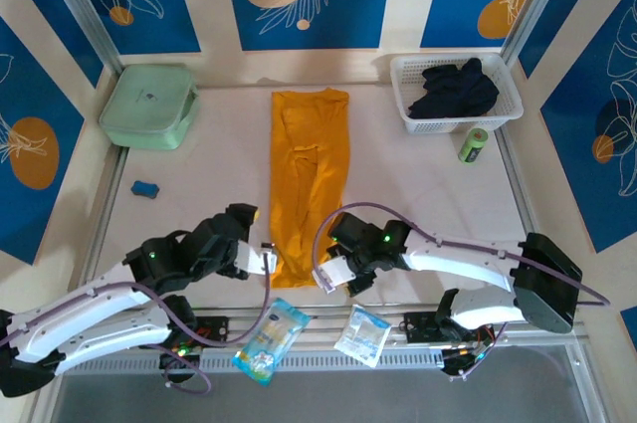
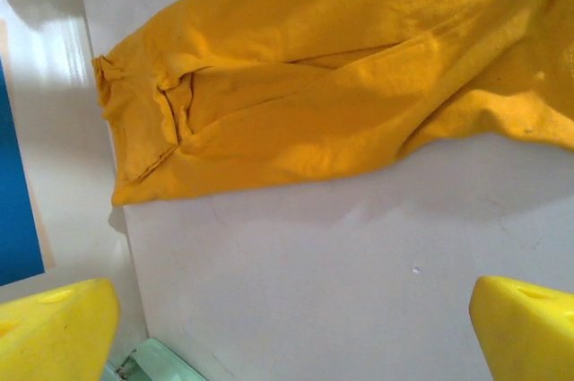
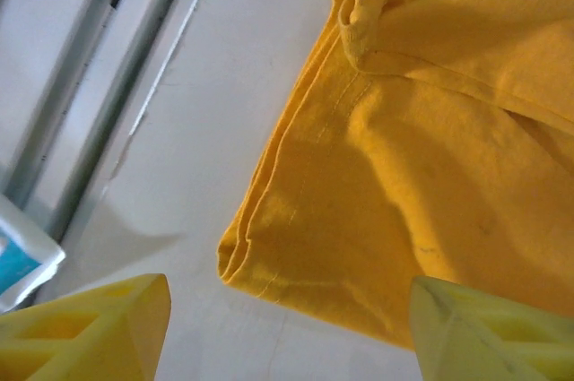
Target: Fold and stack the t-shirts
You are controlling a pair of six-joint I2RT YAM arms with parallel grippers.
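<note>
My left gripper (image 1: 267, 258) stands wide open and empty at about 9 o'clock of the near hem of the orange-yellow t-shirt (image 1: 311, 179) — a long folded strip lying from 12 to 6 o'clock down the middle of the table (image 1: 199, 194). My right gripper (image 1: 324, 279) is spread too, holding nothing, at about 4 o'clock of that hem's corner.

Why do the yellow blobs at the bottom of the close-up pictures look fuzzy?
Left wrist view: the fingers of the left end effector sit nearly against the lens, so they blur while the t-shirt looks sharp. Right wrist view: the fingers of the right end effector soften likewise.
</note>
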